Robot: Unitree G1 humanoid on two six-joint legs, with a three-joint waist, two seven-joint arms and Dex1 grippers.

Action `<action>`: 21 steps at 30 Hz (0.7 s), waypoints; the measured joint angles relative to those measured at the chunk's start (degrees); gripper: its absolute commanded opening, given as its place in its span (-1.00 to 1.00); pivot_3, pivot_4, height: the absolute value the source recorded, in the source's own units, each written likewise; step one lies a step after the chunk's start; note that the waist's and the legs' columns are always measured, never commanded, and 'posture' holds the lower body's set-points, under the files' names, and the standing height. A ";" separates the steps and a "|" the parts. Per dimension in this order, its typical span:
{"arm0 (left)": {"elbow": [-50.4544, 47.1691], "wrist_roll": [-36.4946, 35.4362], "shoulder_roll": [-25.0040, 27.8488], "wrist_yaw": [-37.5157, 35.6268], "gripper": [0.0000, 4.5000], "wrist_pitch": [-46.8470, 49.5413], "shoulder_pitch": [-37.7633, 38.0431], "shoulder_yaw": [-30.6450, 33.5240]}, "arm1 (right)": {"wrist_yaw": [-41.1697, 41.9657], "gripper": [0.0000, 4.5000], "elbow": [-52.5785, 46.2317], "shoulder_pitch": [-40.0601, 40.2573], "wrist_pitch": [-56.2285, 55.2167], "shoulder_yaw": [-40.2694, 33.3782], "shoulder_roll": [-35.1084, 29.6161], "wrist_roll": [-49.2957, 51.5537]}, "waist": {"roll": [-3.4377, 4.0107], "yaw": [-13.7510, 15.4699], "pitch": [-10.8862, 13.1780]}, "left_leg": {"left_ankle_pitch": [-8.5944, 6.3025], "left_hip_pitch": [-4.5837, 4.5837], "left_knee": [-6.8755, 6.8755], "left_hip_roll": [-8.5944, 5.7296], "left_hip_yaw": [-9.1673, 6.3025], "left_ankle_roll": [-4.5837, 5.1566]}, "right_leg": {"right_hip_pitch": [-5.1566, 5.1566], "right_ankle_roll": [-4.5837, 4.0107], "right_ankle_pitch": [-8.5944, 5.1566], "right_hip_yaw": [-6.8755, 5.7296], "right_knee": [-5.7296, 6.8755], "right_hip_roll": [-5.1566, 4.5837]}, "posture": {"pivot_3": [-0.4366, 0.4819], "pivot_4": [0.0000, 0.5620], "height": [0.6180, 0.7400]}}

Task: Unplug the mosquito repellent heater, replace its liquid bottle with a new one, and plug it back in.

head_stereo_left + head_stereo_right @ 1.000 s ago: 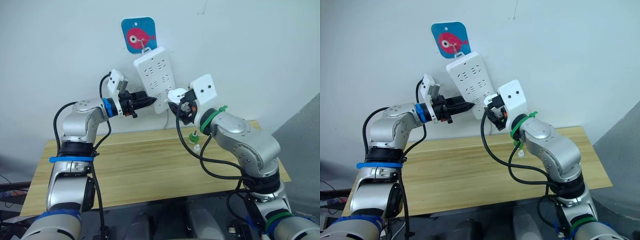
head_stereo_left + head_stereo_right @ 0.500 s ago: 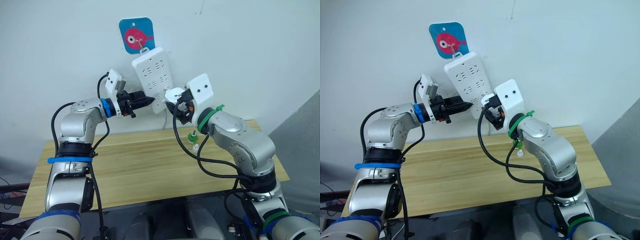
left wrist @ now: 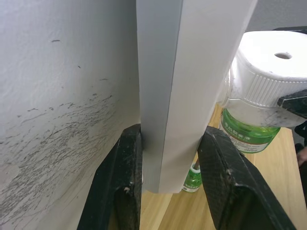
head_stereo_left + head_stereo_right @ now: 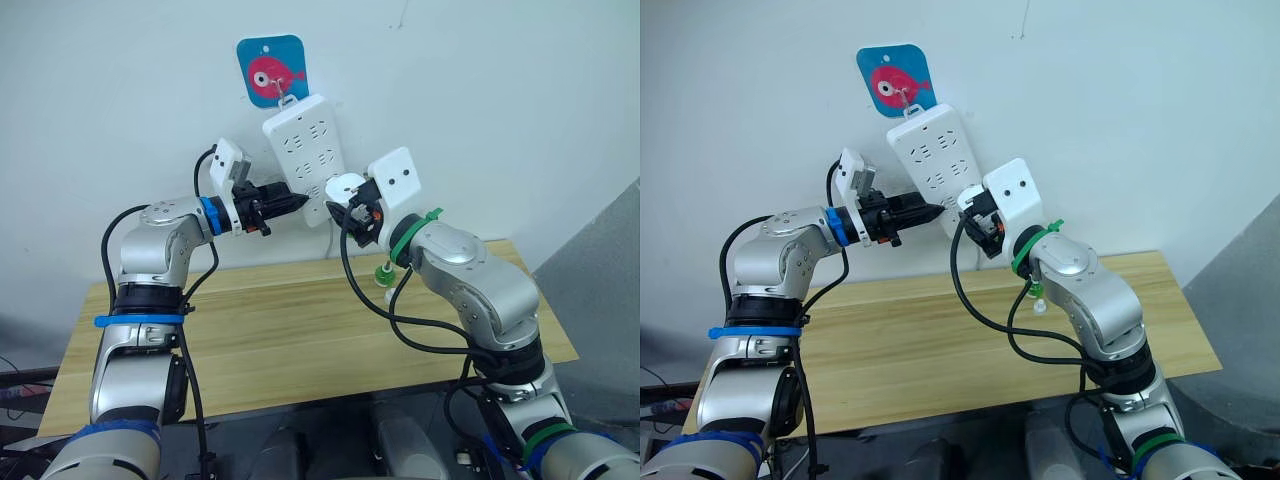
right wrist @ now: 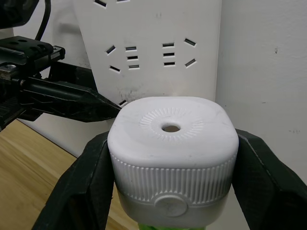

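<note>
The white mosquito repellent heater point(image 5: 172, 139), vent hole facing the camera, is clamped between my right gripper's fingers point(image 5: 81, 187). A green liquid bottle point(image 3: 249, 136) hangs under it. My right gripper point(image 4: 352, 205) holds it in the air just off the lower end of the white power strip point(image 4: 305, 140) that hangs on the wall. My left gripper point(image 4: 295, 200) is shut on the strip's lower left edge, one finger point(image 3: 125, 191) behind it and one in front. A second green bottle point(image 4: 385, 273) stands on the wooden table point(image 4: 270, 330) below.
The strip hangs tilted from a hook on a blue fish sticker point(image 4: 273, 70). A small white cap point(image 4: 392, 296) lies by the standing bottle. The white wall is close behind both grippers. A grey panel point(image 4: 600, 280) stands at the table's right.
My right gripper has carried the heater a little left, closer to the strip's lower sockets. The left gripper has kept its hold on the strip.
</note>
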 measured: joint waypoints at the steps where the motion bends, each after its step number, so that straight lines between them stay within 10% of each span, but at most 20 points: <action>1: -0.06 0.00 0.05 0.02 -0.42 0.24 0.04 0.12 | 0.15 0.32 0.36 0.00 -0.44 0.00 0.14 -0.11 | 0.00 -0.09 -0.01 | 0.00 0.00 0.00 0.00 0.00 0.00 | 0.00 0.00 0.00 0.00 0.00 0.00 | -0.49 -0.53 0.84; 21: -1.82 -0.24 0.14 1.44 -0.42 3.95 1.46 2.13 | 5.87 0.32 13.14 -0.26 -15.04 0.60 3.63 -4.04 | -0.05 -0.81 -0.24 | 0.06 0.22 0.01 0.03 0.19 -0.08 | 0.03 -0.05 0.21 0.00 0.10 0.01 | -0.45 -0.56 0.84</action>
